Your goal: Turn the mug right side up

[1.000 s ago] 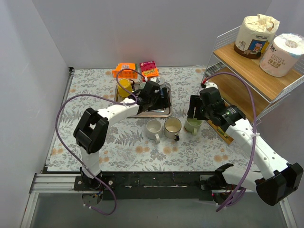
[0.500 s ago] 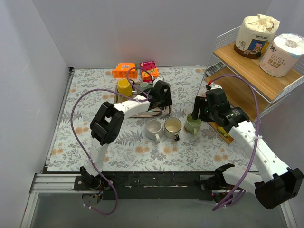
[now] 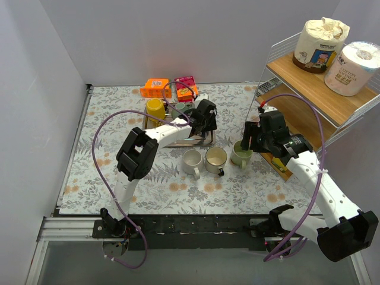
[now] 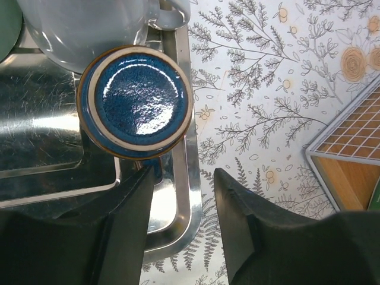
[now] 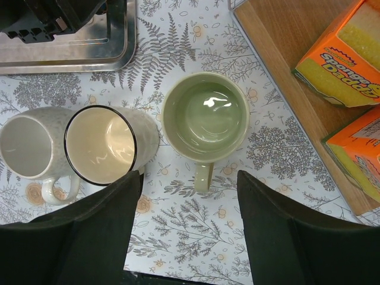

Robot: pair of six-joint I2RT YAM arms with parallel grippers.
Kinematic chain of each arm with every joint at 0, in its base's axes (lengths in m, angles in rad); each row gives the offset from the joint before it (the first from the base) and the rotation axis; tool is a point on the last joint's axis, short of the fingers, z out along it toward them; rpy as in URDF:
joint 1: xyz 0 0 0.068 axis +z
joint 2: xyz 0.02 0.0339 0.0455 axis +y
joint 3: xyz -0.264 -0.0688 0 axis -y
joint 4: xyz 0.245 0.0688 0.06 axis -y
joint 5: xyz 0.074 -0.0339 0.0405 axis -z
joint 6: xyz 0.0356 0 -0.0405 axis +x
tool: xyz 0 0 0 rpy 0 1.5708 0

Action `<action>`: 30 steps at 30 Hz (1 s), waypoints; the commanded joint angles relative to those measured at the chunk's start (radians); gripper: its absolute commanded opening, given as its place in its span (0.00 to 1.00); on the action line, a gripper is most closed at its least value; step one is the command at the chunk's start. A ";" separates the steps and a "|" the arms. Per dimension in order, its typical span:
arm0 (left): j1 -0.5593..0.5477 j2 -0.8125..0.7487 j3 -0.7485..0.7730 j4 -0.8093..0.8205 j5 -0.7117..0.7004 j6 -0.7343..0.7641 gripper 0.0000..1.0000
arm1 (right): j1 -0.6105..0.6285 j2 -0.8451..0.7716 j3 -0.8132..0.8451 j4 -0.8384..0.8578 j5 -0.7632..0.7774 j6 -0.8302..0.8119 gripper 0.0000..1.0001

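Left claw (image 4: pixel 184 175) had narrowed, empty, beside the upturned blue mug (image 4: pixel 135 101) on the tray (image 4: pixel 181 208); right claw (image 5: pixel 189 178) gaped over floral tablecloth (image 3: pixel 119 101).

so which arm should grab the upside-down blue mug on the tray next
Left. The left pincer hangs right by the upside-down blue mug on the metal tray, the mug just ahead of its open jaws. The right pincer hovers over an upright green mug on the table, off the tray.

The blue mug (image 4: pixel 135 101) cannot be seen in the top view. The pale mug (image 4: pixel 89 27) and sponge boxes (image 5: pixel 344 53) run off the edges.
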 commanded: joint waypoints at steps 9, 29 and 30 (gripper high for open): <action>-0.012 0.005 0.048 -0.068 -0.097 0.006 0.43 | -0.025 -0.013 -0.007 0.026 -0.033 -0.010 0.72; -0.014 0.100 0.148 -0.111 -0.159 -0.033 0.36 | -0.046 0.009 0.019 0.017 -0.062 -0.055 0.72; -0.014 0.100 0.148 -0.111 -0.165 -0.034 0.35 | -0.046 0.009 0.019 0.020 -0.065 -0.056 0.72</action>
